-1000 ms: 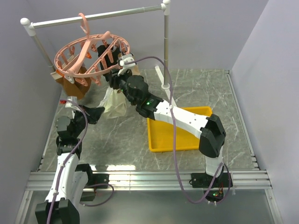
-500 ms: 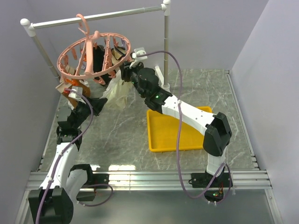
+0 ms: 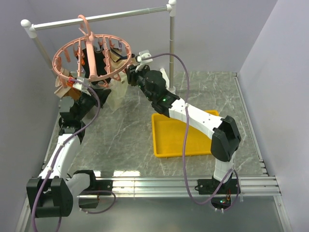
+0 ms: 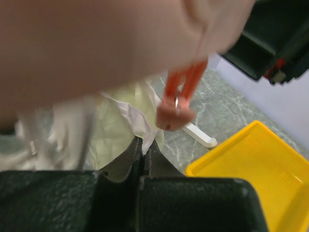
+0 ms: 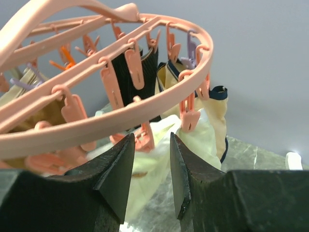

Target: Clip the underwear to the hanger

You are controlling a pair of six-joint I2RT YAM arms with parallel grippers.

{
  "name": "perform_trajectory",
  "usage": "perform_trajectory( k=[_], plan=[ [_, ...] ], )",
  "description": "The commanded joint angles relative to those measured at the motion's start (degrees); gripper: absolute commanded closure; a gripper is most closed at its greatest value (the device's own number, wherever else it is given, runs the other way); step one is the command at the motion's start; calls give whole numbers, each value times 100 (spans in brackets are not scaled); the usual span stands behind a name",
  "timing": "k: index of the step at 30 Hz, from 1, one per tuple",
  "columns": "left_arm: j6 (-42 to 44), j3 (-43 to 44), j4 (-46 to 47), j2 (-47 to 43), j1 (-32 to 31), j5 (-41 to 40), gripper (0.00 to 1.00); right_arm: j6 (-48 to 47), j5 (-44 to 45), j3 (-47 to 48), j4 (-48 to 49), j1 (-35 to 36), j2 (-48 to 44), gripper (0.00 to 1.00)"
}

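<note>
Table (image 3: 125, 140) is walled on the left, back and right. The rail (image 3: 120, 15) spans the far-left corner, and the yellow tray (image 3: 174, 140) sits well apart to the right. The hanger (image 3: 91, 55) is hooked on the rail, tilted, near the left wall. Both arms reach up and far-left. The underwear (image 3: 117, 92) hangs under the ring between them. Right gripper (image 5: 151, 136): jaws spread, pink clip (image 5: 144, 140) just past the tips. Left gripper (image 4: 142, 147): fingers pressed together, tips at the fabric; can't tell if they're pinching it.

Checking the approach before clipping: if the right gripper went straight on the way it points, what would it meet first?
Most likely a pink clip hanging from the hanger, which sits between the open fingers of the right gripper. The underwear hangs behind it. Depth is uncertain.
</note>
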Motion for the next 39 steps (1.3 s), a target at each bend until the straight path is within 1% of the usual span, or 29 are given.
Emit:
perform_trajectory(
  k=[1, 4, 8, 9, 10, 11, 13, 16, 17, 21, 24, 29, 33, 34, 37, 39],
  plan=[
    [418, 505, 237, 179, -42, 123, 100, -112, -269, -161, 247, -52, -509, 58],
    [620, 768, 106, 363, -68, 167, 100, -103, -506, -398, 264, -70, -720, 58],
    [796, 979, 35, 531, -95, 220, 99, -25, -1086, -750, 387, -122, -1019, 58],
    [814, 1006, 17, 583, -95, 246, 99, 10, -1418, -794, 414, -157, -1072, 58],
    [832, 1024, 9, 601, -112, 255, 99, 89, -1500, -864, 475, -175, -1159, 58],
    [832, 1059, 17, 610, -121, 255, 99, 107, -1918, -900, 510, -193, -1195, 58],
    [867, 1085, 8, 636, -138, 272, 100, 81, -2219, -927, 616, -184, -1222, 58],
    [893, 1138, -27, 654, -139, 264, 100, 11, -2493, -848, 660, -166, -1152, 52],
    [893, 1155, -35, 662, -139, 264, 100, -7, -2528, -839, 669, -158, -1125, 47],
    [902, 1173, -44, 645, -139, 272, 99, -86, -2389, -777, 669, -131, -1029, 44],
    [876, 1182, -36, 645, -147, 264, 100, -331, -2002, -812, 712, 9, -1002, 44],
    [849, 1182, -36, 645, -139, 246, 99, -639, -1301, -821, 888, 263, -879, 39],
    [867, 1164, -79, 610, -139, 237, 100, -745, -1097, -795, 1028, 387, -826, 36],
    [876, 1164, -71, 610, -139, 237, 100, -832, -1044, -777, 1029, 405, -783, 35],
    [849, 1147, -62, 592, -147, 228, 99, -903, -745, -593, 959, 466, -651, 27],
    [841, 1147, -62, 584, -139, 246, 99, -921, -666, -409, 871, 475, -572, 25]
  ],
)
